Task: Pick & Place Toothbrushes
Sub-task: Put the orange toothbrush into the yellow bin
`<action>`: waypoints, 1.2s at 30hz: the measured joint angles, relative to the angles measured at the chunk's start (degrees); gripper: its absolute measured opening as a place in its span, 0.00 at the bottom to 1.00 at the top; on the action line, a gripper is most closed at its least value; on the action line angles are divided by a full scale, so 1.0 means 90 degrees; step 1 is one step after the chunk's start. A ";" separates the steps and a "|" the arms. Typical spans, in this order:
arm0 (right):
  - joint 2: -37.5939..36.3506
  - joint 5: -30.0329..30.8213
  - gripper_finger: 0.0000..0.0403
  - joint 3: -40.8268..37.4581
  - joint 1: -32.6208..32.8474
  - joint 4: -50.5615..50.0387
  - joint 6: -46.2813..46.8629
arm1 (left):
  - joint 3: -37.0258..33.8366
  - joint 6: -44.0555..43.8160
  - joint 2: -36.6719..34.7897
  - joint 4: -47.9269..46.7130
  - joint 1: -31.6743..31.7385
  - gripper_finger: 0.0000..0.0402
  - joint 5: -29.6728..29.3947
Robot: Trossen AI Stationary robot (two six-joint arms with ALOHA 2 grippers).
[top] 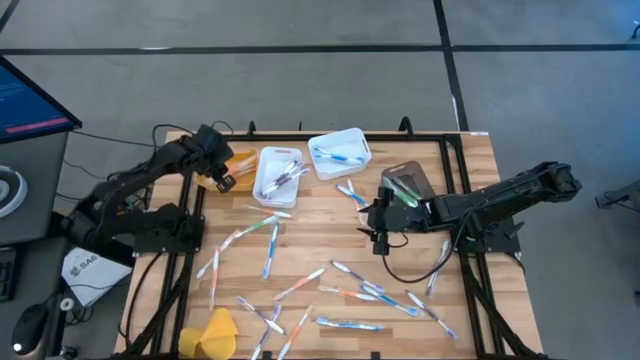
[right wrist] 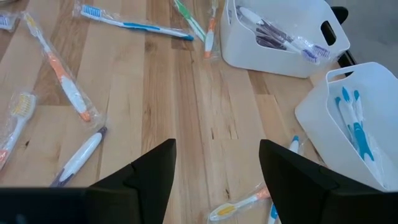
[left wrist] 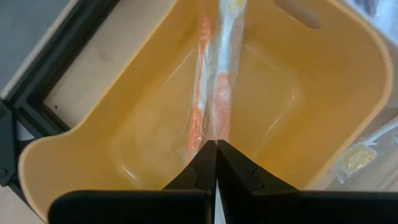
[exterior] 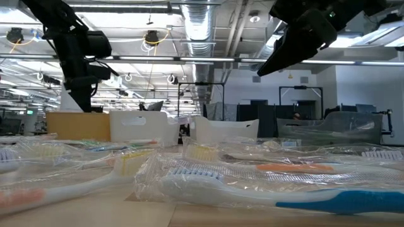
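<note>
Left wrist view has the left gripper (left wrist: 216,149) pinched shut on one wrapped orange toothbrush (left wrist: 214,93), which runs lengthwise straight away from the fingers, down into the orange bin (left wrist: 323,112). Right gripper (right wrist: 216,168) hangs over bare table (right wrist: 180,93), jaws wide, holding nothing. Beyond it are two white bins (right wrist: 261,53), purple brushes in one, blue in the other. Roughly twenty loose brushes (top: 350,324) lie scattered, pointing every which way.

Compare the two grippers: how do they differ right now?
The left gripper is shut on an orange toothbrush in clear wrap, while the right gripper is open and holds nothing. The left one hangs over the orange bin; the right one hovers above bare table. Both have dark fingers.
</note>
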 joint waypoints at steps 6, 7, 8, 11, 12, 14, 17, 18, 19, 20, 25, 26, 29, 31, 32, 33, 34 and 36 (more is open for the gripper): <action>0.0000 0.0000 0.56 0.0000 0.0000 0.0000 0.0000 | 0.0000 0.0000 0.0167 0.0001 0.0000 0.01 -0.0032; 0.0000 0.0000 0.56 0.0000 0.0000 -0.0002 0.0000 | 0.0000 0.0000 0.0167 0.0001 0.0000 0.01 -0.0032; 0.0000 -0.0002 0.56 0.0000 0.0000 -0.0002 0.0000 | 0.0000 0.0000 0.0167 0.0001 0.0000 0.02 -0.0032; 0.0000 0.0000 0.56 0.0000 0.0000 -0.0002 0.0000 | 0.0000 0.0000 0.0165 0.0003 0.0000 0.05 -0.0029; 0.0000 0.0000 0.56 0.0000 0.0000 -0.0002 0.0000 | 0.0000 0.0000 0.0165 0.0003 0.0000 0.06 -0.0029; 0.0000 0.0000 0.56 0.0000 0.0000 -0.0002 0.0000 | 0.0000 0.0000 0.0165 0.0003 0.0000 0.10 -0.0029; 0.0000 0.0000 0.56 0.0000 0.0000 -0.0001 0.0000 | 0.0000 0.0000 0.0165 0.0003 0.0000 0.16 -0.0029; 0.0000 0.0000 0.56 0.0000 0.0000 -0.0001 0.0000 | 0.0000 0.0000 0.0165 0.0003 0.0000 0.18 -0.0027; 0.0000 0.0000 0.56 0.0000 0.0000 0.0000 0.0000 | 0.0000 0.0000 0.0165 0.0005 0.0000 0.20 -0.0027; 0.0000 -0.0002 0.56 0.0000 0.0000 0.0000 0.0000 | 0.0000 0.0000 0.0165 0.0006 0.0000 0.22 -0.0027; 0.0000 0.0000 0.56 0.0000 0.0000 0.0000 0.0000 | 0.0000 0.0000 0.0165 0.0006 0.0000 0.33 -0.0027; 0.0000 0.0000 0.56 0.0000 0.0000 0.0000 0.0000 | 0.0000 0.0000 0.0165 0.0008 0.0000 0.35 -0.0027; 0.0000 0.0000 0.56 0.0000 0.0000 0.0000 0.0000 | 0.0014 0.0000 0.0159 0.0003 -0.0031 0.40 -0.0027; 0.0000 0.0000 0.56 0.0000 0.0000 0.0000 -0.0001 | 0.0041 -0.0001 0.0084 -0.0003 -0.0063 0.43 -0.0027; 0.0000 -0.0001 0.56 0.0000 0.0000 0.0000 -0.0002 | 0.0073 0.0000 0.0029 -0.0022 -0.0095 0.44 -0.0035; 0.0000 0.0000 0.56 0.0000 0.0000 0.0000 -0.0004 | 0.0111 -0.0010 -0.0046 -0.0027 -0.0136 0.45 -0.0044; 0.0000 0.0000 0.56 0.0000 0.0000 0.0000 -0.0016 | 0.0160 -0.0019 -0.0141 -0.0054 -0.0178 0.45 -0.0046; 0.0000 0.0000 0.56 0.0000 -0.0005 0.0016 -0.0051 | 0.0240 -0.0075 -0.0388 -0.0061 -0.0255 0.46 -0.0049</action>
